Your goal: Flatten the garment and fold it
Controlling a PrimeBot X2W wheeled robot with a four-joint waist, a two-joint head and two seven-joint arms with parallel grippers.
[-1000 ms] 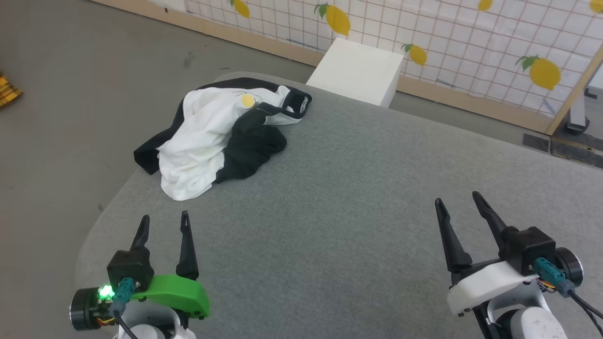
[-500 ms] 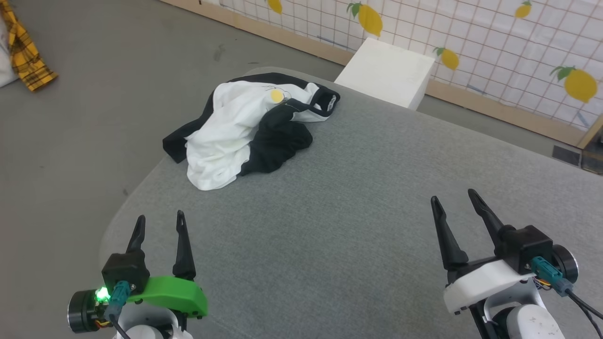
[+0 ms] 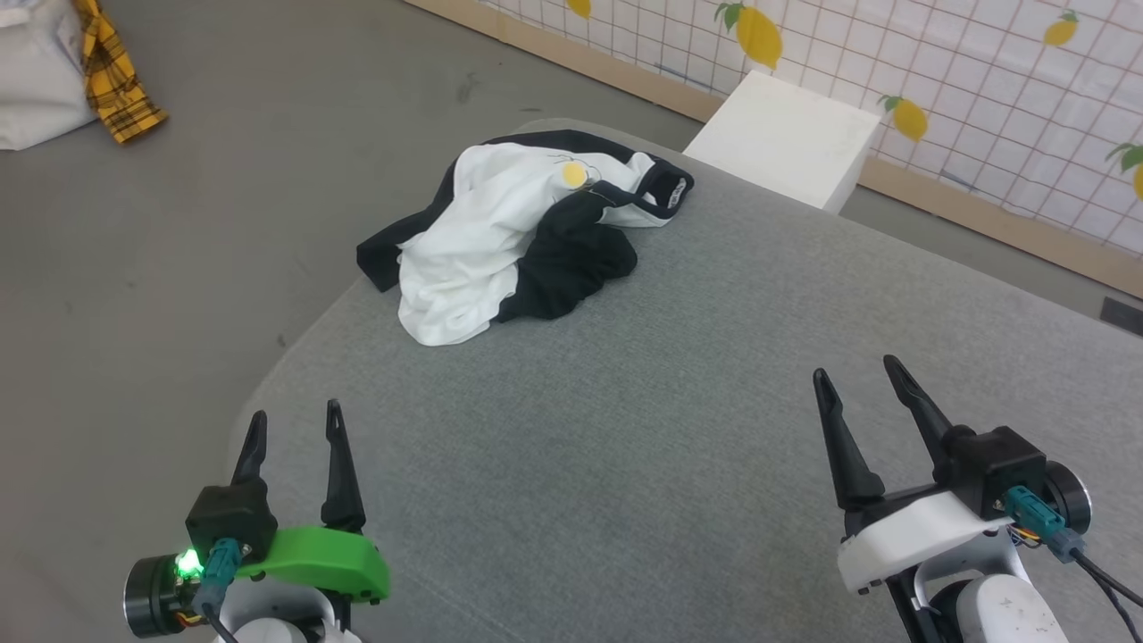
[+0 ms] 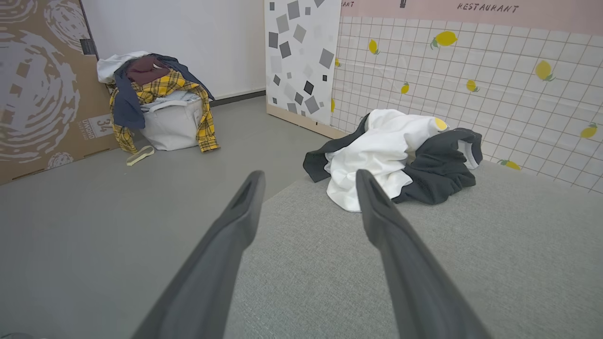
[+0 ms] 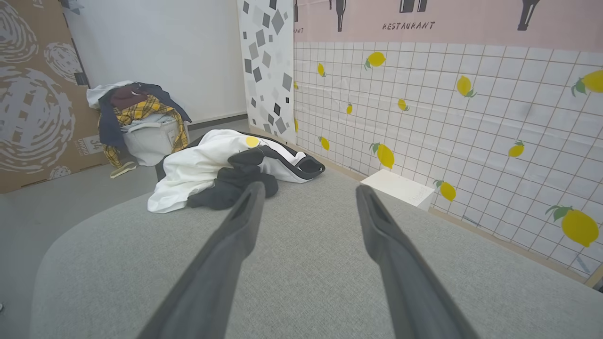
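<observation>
The garment [image 3: 500,241], a white T-shirt with black sleeves and a small yellow round print, lies crumpled in a heap at the far left corner of the grey padded table [image 3: 643,429]; one black sleeve hangs over the table's left edge. It also shows in the left wrist view as the garment [image 4: 386,150] and in the right wrist view as the garment [image 5: 207,165]. My left gripper [image 3: 295,427] hovers open over the near left of the table, well short of the heap. My right gripper [image 3: 857,379] is open at the near right, holding nothing.
A white box [image 3: 786,138] stands on the floor just beyond the table, against the lemon-print tiled wall [image 3: 982,80]. A basket heaped with clothes, a yellow plaid one among them [image 4: 165,108], sits on the grey floor far to the left beside a cardboard panel [image 4: 37,84].
The whole head picture has shifted: the camera has turned left, so the garment and box now sit further right in it. Both grippers remain open and the garment lies as before.
</observation>
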